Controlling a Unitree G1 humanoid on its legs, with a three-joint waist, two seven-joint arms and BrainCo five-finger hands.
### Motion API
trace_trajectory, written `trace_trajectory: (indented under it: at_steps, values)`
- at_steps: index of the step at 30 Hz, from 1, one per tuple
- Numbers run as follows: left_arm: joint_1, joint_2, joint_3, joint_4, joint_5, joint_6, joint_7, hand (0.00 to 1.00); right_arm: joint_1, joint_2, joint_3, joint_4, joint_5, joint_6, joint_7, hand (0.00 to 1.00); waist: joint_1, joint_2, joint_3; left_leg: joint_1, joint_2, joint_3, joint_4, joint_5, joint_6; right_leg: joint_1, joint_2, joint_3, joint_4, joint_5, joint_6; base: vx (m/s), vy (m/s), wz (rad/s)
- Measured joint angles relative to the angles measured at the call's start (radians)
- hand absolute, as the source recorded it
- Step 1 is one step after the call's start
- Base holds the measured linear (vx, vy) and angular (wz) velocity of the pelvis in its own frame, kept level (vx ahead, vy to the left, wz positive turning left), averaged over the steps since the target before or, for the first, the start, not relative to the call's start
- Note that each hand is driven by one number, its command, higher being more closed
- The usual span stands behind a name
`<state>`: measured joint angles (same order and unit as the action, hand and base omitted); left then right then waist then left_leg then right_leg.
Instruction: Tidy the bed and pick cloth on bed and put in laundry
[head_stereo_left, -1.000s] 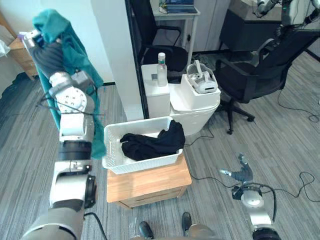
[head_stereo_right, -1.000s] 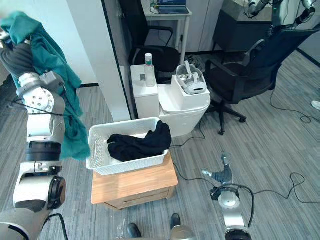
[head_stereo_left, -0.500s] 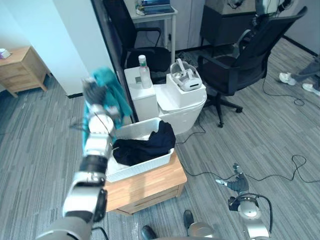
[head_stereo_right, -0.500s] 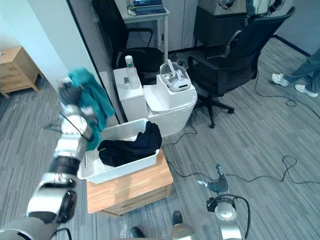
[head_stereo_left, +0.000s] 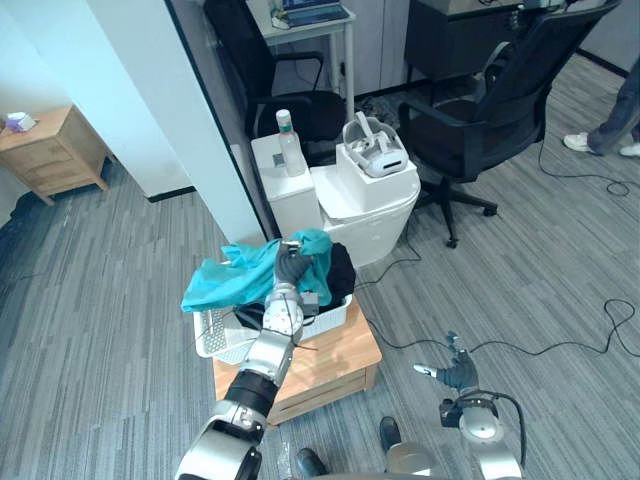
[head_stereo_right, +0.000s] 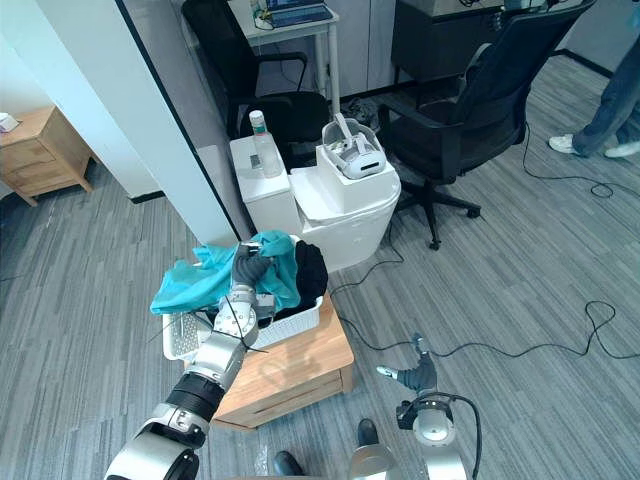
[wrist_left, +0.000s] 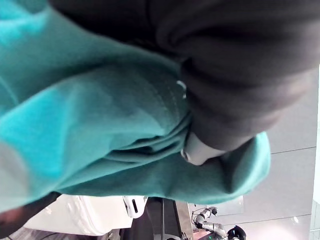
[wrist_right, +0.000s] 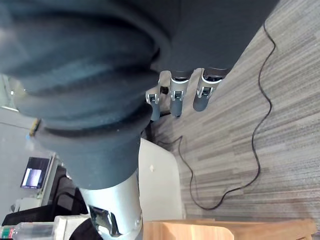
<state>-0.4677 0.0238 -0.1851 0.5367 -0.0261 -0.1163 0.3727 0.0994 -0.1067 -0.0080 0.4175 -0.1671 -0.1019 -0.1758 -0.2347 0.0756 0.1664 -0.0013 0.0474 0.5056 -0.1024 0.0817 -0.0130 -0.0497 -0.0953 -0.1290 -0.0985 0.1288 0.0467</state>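
My left hand (head_stereo_left: 291, 266) is shut on a teal cloth (head_stereo_left: 228, 282) and holds it just above the white laundry basket (head_stereo_left: 213, 343). The cloth drapes over the basket's left half and spills past its rim. In the left wrist view the teal cloth (wrist_left: 100, 125) wraps round a finger (wrist_left: 198, 151). A black cloth (head_stereo_right: 311, 268) lies in the basket's right end. The basket stands on a low wooden stand (head_stereo_left: 335, 357). My right hand (head_stereo_left: 454, 372) hangs low near the floor at the right, and its fingers (wrist_right: 173, 96) are straight and hold nothing.
Behind the basket stand a white cabinet (head_stereo_left: 283, 199) with a bottle (head_stereo_left: 286, 131) and a round white unit carrying a headset (head_stereo_left: 371, 156). Black office chairs (head_stereo_left: 498, 110) are at the back. A white pillar (head_stereo_left: 175, 100) rises at the left, with a wooden nightstand (head_stereo_left: 52, 155) beyond. A person's leg (head_stereo_left: 617, 118) shows far right.
My left arm has come down from up high and brought the teal cloth onto the basket. The view has shifted with my head. The right hand stays low.
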Motion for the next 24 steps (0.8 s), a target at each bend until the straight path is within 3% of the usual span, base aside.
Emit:
trace_trajectory:
  at_steps: [5, 10, 14, 18, 22, 23, 24]
  values:
    - [-0.211, 0.043, 0.068, 0.136, 0.029, 0.003, 0.047, 1.0, -0.085, -0.01, 0.068, 0.0, 0.0, -0.006, -0.007, 0.0, -0.025, 0.001, 0.075, -0.079, -0.005, 0.053, 0.0, 0.003, -0.003, -0.099, -0.011, 0.026, 0.0, 0.036, 0.004, -0.01, 0.015, -0.17]
    - [-0.331, 0.082, 0.123, 0.172, 0.043, 0.004, 0.091, 1.0, -0.083, -0.002, 0.09, -0.001, 0.003, -0.01, -0.027, 0.0, -0.025, -0.001, 0.105, -0.111, -0.006, 0.075, 0.0, 0.007, 0.002, -0.14, -0.012, 0.046, 0.001, 0.054, 0.008, 0.07, 0.018, -0.13]
    - [-0.336, 0.084, 0.158, 0.184, 0.045, 0.004, 0.111, 1.0, -0.065, 0.009, 0.101, -0.01, 0.01, -0.022, -0.04, 0.0, -0.02, -0.004, 0.109, -0.118, -0.006, 0.074, 0.0, 0.007, 0.002, -0.145, -0.012, 0.042, 0.001, 0.05, 0.009, 0.08, -0.001, 0.02]
    - [-0.315, 0.052, 0.159, 0.201, 0.024, -0.001, 0.11, 1.0, -0.05, 0.027, 0.104, -0.012, 0.011, -0.041, -0.041, 0.0, 0.007, -0.003, 0.112, -0.116, -0.004, 0.059, 0.0, 0.007, 0.002, -0.146, -0.013, 0.02, 0.026, 0.027, 0.009, 0.05, -0.02, 0.13]
    - [-0.123, -0.025, 0.158, 0.186, -0.079, -0.011, 0.106, 1.0, -0.051, 0.053, 0.098, 0.004, 0.019, -0.042, -0.044, 0.0, 0.009, -0.003, 0.112, -0.098, -0.005, 0.034, 0.0, 0.003, -0.003, -0.123, -0.017, -0.001, 0.043, 0.006, 0.011, 0.03, -0.015, 0.17]
    - [-0.047, -0.051, 0.157, 0.156, -0.106, -0.012, 0.105, 0.0, -0.053, 0.059, 0.086, 0.014, 0.02, -0.042, -0.046, 0.0, 0.014, -0.003, 0.112, -0.095, -0.005, 0.027, 0.0, 0.003, -0.003, -0.117, -0.017, -0.006, 0.043, 0.003, 0.01, 0.02, -0.015, 0.17]
    - [-0.012, -0.063, 0.156, 0.143, -0.121, -0.012, 0.105, 0.0, -0.054, 0.061, 0.081, 0.022, 0.02, -0.042, -0.048, 0.0, 0.019, -0.003, 0.112, -0.093, -0.005, 0.025, 0.0, 0.003, -0.004, -0.113, -0.017, -0.007, 0.043, 0.002, 0.011, 0.01, -0.017, 0.09]
